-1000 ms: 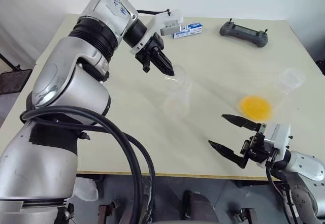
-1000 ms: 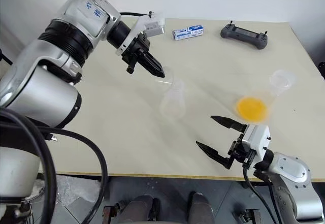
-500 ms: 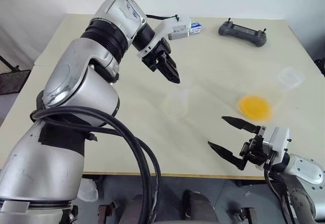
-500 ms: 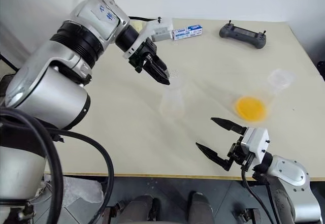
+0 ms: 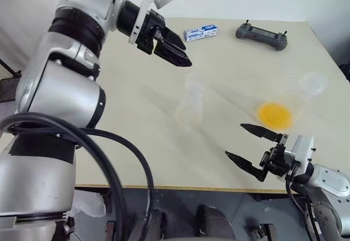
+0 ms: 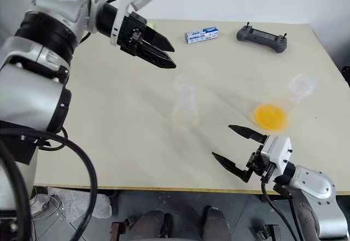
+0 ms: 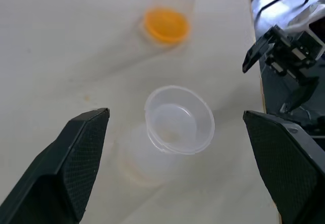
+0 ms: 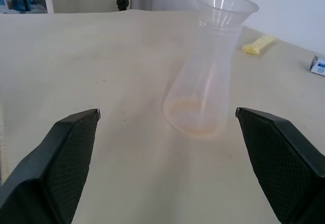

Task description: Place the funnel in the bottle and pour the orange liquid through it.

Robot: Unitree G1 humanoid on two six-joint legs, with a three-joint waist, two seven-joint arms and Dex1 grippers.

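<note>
A: Where is the left end effector point(image 5: 183, 57)?
B: At ten o'clock in the head views, raised, fingers spread wide, pointing down toward four o'clock, holding nothing.
A: And the right end effector point(image 5: 244, 146)?
B: At five o'clock, low, level, fingers wide apart, empty.

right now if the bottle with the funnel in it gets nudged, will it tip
Probably not easily: the bottle has a wide base tapering to a narrow neck. It looks empty and thin-walled, so likely light and prone to sliding. The funnel sits loosely on top and might topple.
</note>
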